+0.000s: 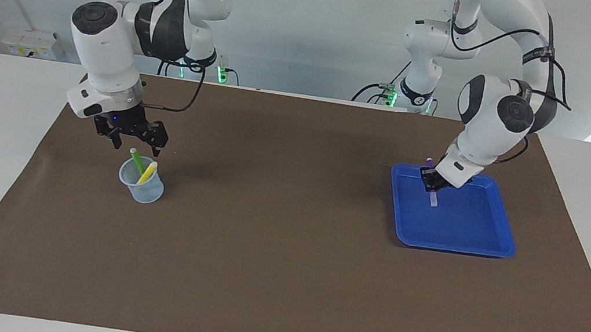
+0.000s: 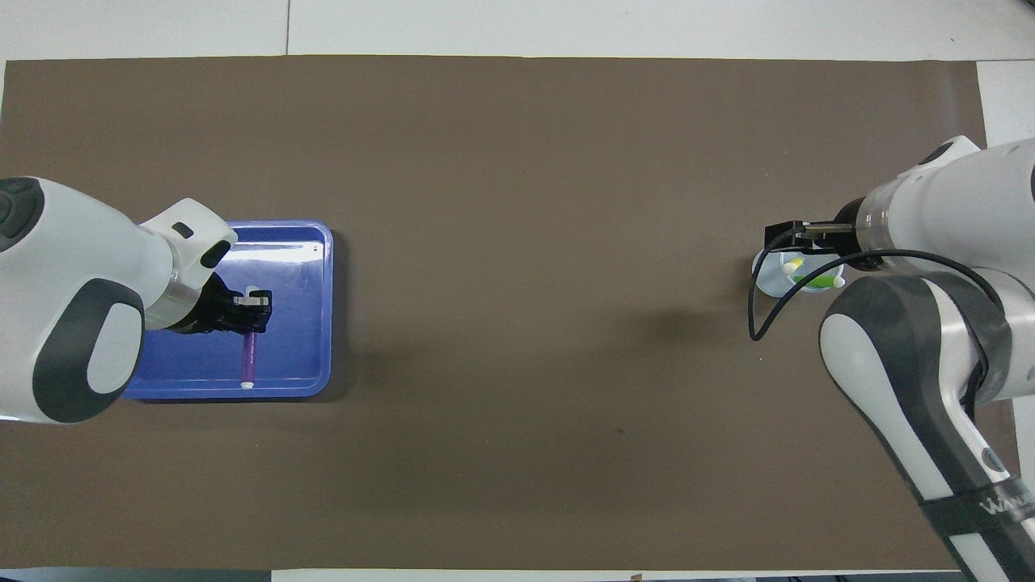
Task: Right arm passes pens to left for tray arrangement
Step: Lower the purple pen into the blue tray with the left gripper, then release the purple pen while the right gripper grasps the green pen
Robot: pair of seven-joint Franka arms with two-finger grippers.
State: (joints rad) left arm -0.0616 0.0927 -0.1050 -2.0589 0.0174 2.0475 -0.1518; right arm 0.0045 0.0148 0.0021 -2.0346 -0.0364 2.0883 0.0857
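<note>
The tray [image 1: 455, 237] sits toward the left arm's end of the surface [image 1: 270, 256], one pen [image 2: 248, 360] held over it in the left pincer [image 1: 432, 185] — the cup [image 1: 143, 184], holding two pens [image 1: 142, 166], stands well apart toward the right arm's end, under the right pincer [image 1: 138, 142]

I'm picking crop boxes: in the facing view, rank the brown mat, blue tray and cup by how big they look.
1. brown mat
2. blue tray
3. cup
</note>
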